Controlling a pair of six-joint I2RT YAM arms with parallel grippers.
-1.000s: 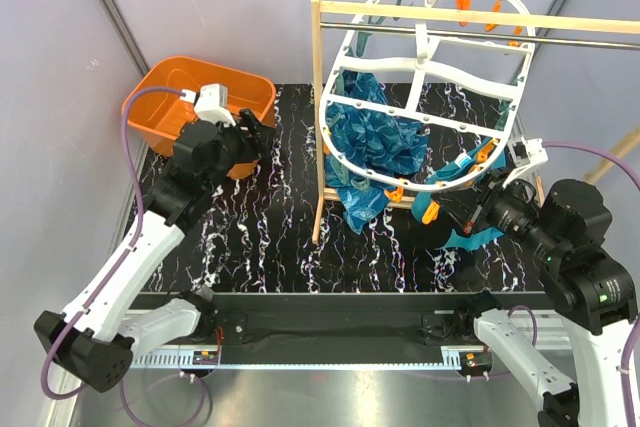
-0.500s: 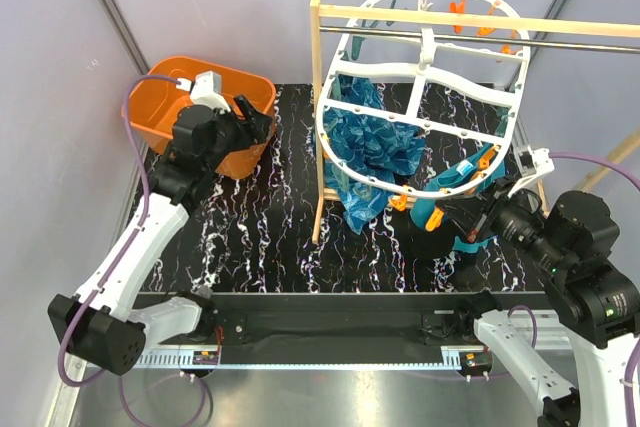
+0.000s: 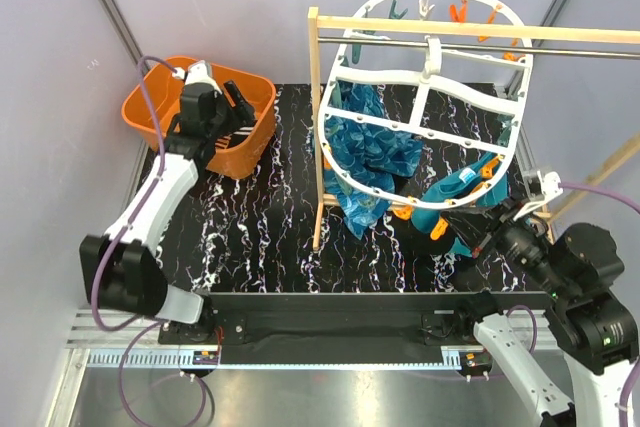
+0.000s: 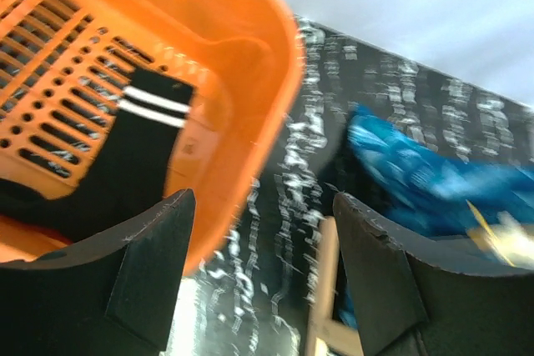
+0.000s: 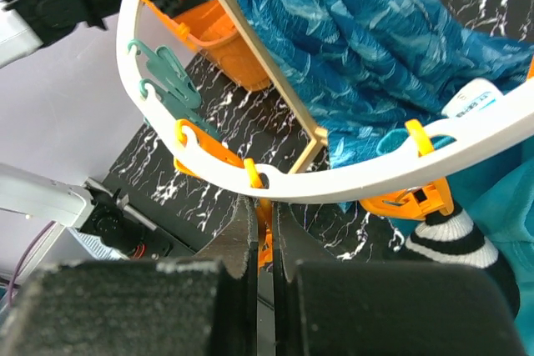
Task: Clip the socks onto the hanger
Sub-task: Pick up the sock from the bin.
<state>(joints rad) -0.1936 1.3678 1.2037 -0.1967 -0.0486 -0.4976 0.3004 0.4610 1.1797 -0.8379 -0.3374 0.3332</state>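
The white oval hanger (image 3: 428, 69) hangs tilted from the wooden rack; its rim also crosses the right wrist view (image 5: 359, 179). My right gripper (image 5: 260, 208) is shut on an orange clip (image 5: 266, 227) under the rim, at the hanger's near edge (image 3: 478, 230). A black sock with white stripes (image 5: 455, 249) hangs from a neighbouring orange clip (image 5: 410, 203). Another black striped sock (image 4: 133, 156) lies inside the orange basket (image 4: 250, 81). My left gripper (image 4: 263, 235) is open and empty, over the basket's right rim (image 3: 236, 99).
A wooden rack (image 3: 317, 127) with a metal rod (image 3: 470, 44) carries the hanger. A blue patterned cloth (image 3: 375, 142) and a teal cloth (image 3: 455, 182) hang from the hanger. The orange basket (image 3: 150, 107) stands at the table's far left corner. Grey walls enclose the table.
My left arm has swung back and left, bringing its open gripper over the basket. My right gripper has barely moved.
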